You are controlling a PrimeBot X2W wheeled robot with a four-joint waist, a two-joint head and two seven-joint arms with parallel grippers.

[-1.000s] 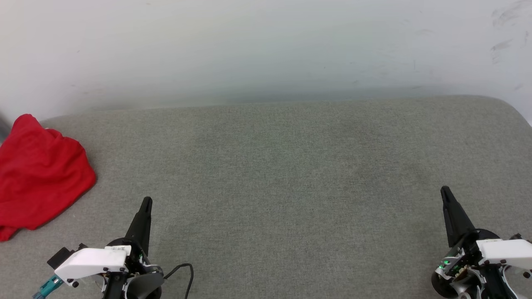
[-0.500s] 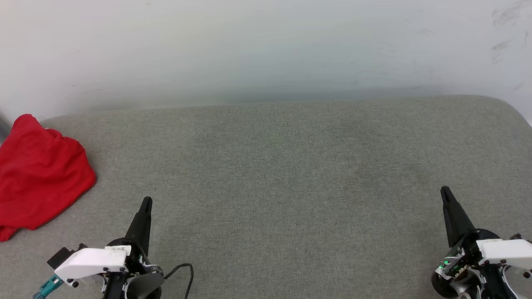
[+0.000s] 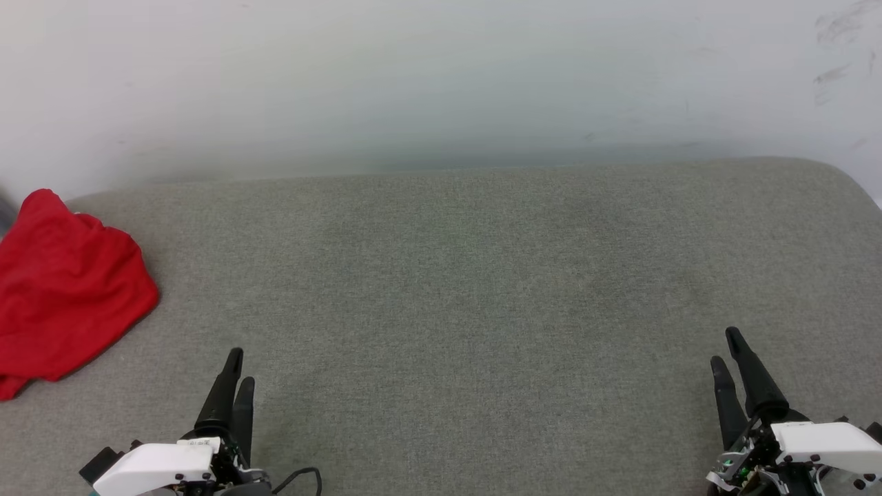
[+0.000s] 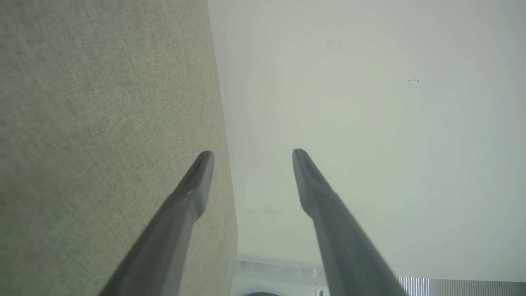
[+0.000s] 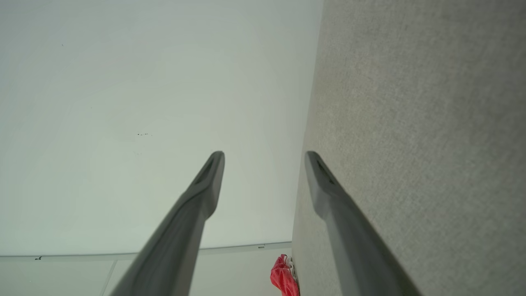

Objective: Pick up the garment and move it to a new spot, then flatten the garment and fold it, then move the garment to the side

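Note:
The garment point(image 3: 62, 286), red and crumpled into a heap, lies at the far left edge of the grey padded surface point(image 3: 482, 275); no lettering or sleeves show. In the right wrist view a small piece of the garment point(image 5: 283, 277) peeks in at the bottom. My left gripper point(image 3: 238, 365) stands open at the lower left, empty, well to the right of and nearer than the heap. Its fingers are spread in the left wrist view point(image 4: 251, 153). My right gripper point(image 3: 725, 348) is open and empty at the lower right, and its two fingers are parted in the right wrist view point(image 5: 265, 154).
A pale wall point(image 3: 441, 83) rises directly behind the grey surface. The surface's right corner is rounded point(image 3: 847, 179). A black cable point(image 3: 303, 475) loops beside the left wrist.
Both grippers have opened from shut and drawn back a little toward the bottom of the head view. The garment has not moved.

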